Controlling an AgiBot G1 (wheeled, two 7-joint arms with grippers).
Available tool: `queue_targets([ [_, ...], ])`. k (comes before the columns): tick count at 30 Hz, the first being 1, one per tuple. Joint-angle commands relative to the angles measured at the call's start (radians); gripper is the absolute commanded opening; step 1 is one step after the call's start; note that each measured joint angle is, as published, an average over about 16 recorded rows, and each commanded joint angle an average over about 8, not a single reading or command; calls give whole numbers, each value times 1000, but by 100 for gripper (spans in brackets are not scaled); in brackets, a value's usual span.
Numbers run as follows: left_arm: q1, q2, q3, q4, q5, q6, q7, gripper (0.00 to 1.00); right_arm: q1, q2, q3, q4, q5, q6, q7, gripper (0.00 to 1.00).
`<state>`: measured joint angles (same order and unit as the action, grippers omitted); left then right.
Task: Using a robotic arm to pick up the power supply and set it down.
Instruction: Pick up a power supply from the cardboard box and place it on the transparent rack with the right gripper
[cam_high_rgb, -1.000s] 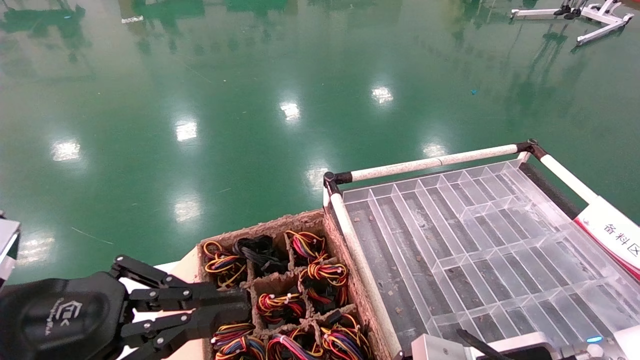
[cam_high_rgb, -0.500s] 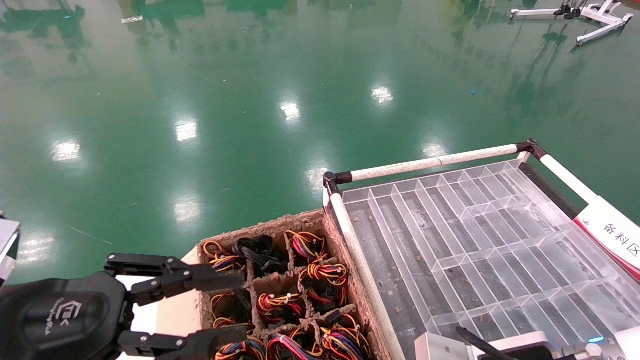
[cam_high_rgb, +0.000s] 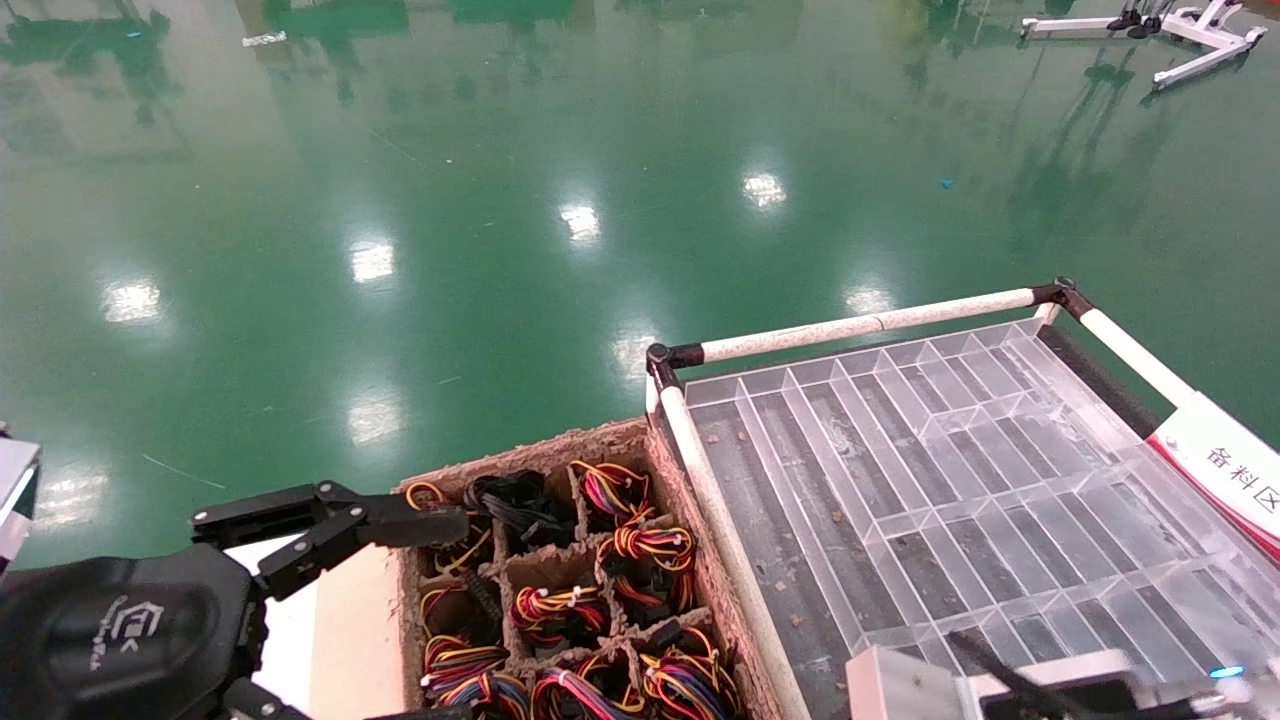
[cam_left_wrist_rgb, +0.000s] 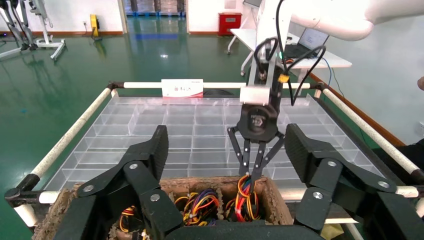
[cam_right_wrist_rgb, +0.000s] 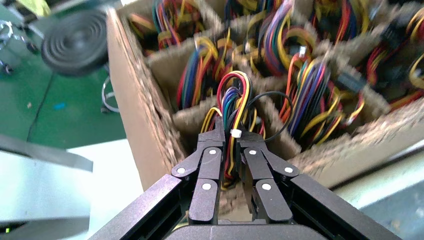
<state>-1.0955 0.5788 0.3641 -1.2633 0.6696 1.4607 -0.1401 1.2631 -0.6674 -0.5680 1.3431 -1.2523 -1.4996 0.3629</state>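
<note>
Inside a brown pulp tray (cam_high_rgb: 618, 434), several power supplies show as coiled red, yellow, orange and black wire bundles (cam_high_rgb: 640, 552). My right gripper (cam_right_wrist_rgb: 231, 136) is shut on the wire bundle of one power supply (cam_right_wrist_rgb: 233, 95), at a compartment beside the tray's wall. The left wrist view shows the same grip from the front: the right gripper (cam_left_wrist_rgb: 254, 176) pinches the upright bundle (cam_left_wrist_rgb: 246, 197). That supply's grey body is hidden. In the head view only the right arm's grey wrist block (cam_high_rgb: 900, 688) shows. My left gripper (cam_high_rgb: 445, 620) hangs open over the tray's left edge, holding nothing.
A clear plastic compartment tray (cam_high_rgb: 950, 480) lies right of the pulp tray, inside a white pipe frame (cam_high_rgb: 860, 324) with a white sign (cam_high_rgb: 1225, 465) on its right side. Green floor (cam_high_rgb: 500, 250) lies beyond. A white table and the right arm's cable (cam_left_wrist_rgb: 300, 55) stand behind.
My left gripper's fingers have spread from nearly together to wide open, the upper finger rising off the wires. The right wrist block has shifted a little to the right.
</note>
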Motion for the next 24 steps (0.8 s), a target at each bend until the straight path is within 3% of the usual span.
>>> queue_targets([
  [1, 0, 0, 0, 0, 0, 0, 0, 100, -1, 6, 9, 0, 25, -3, -4, 0],
  [15, 0, 0, 0, 0, 0, 0, 0, 100, 93, 53, 145, -30, 232, 35, -43, 0],
  [24, 0, 0, 0, 0, 0, 0, 0, 100, 287, -11, 171, -175, 234, 14, -73, 0],
])
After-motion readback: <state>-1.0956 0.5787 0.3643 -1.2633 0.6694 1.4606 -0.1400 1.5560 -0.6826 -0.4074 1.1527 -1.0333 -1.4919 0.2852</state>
